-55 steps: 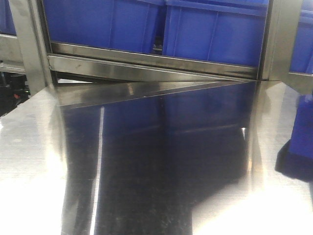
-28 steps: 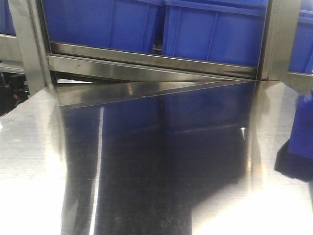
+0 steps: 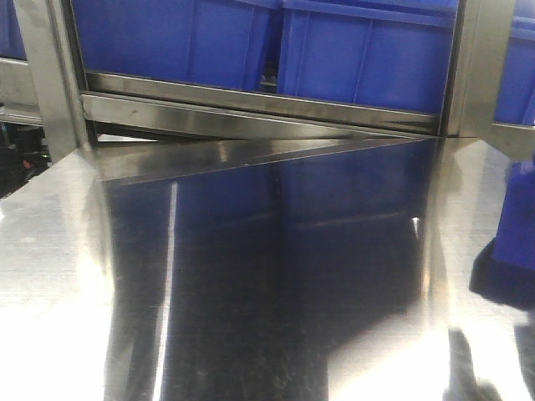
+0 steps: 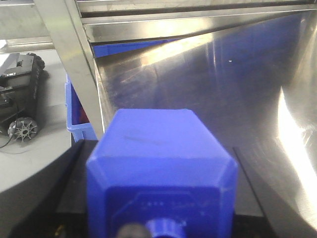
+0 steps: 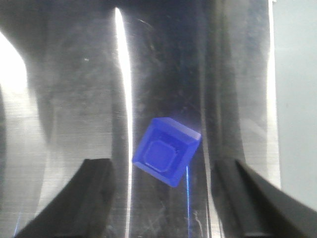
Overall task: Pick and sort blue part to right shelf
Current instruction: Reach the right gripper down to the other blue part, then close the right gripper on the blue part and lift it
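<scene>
In the left wrist view a large blue block-shaped part [image 4: 153, 134] fills the space between the dark fingers of my left gripper [image 4: 158, 148], which is shut on it above the steel table [image 4: 223, 89]. In the right wrist view a small square blue part [image 5: 166, 151] lies tilted on the steel table [image 5: 74, 99]. My right gripper [image 5: 163, 208] hangs above it, open, with one dark finger [image 5: 74, 198] on its left and the other on its right, neither touching it. Neither gripper shows clearly in the front view.
Blue bins [image 3: 368, 58] stand on the steel shelf behind the table, framed by metal posts [image 3: 46, 75]. A blue object [image 3: 514, 238] sits at the table's right edge. Beyond the left edge are a blue bin [image 4: 77, 119] and a black wheeled device [image 4: 20, 94].
A dark blurred shape has come into the bottom right corner of the front view. The rest of the table and shelf look the same.
</scene>
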Robot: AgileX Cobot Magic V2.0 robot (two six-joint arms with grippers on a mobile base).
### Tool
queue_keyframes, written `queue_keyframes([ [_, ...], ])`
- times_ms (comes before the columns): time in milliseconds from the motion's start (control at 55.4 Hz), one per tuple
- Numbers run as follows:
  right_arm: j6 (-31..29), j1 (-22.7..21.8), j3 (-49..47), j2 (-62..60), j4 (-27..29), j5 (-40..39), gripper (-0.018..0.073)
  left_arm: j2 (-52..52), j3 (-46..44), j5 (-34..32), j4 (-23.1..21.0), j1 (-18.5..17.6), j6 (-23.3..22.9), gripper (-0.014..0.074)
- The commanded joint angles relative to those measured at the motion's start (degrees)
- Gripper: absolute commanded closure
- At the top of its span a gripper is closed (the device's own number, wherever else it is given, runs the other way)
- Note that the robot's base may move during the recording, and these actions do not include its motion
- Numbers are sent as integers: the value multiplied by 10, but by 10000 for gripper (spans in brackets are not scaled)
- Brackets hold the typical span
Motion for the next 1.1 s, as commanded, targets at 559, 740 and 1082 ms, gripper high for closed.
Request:
queue_keyframes([
  [559,141,45,-22,111,-7,-18,-49,-2,-17,-52,2,-30,-1,281],
  [740,163,56,-21,136,-24,-20,-49,-2,-17,-52,2,-30,-1,281],
  [1082,167,57,-21,197,-29,-35,-47,-2,-17,-52,2,-30,-1,281],
])
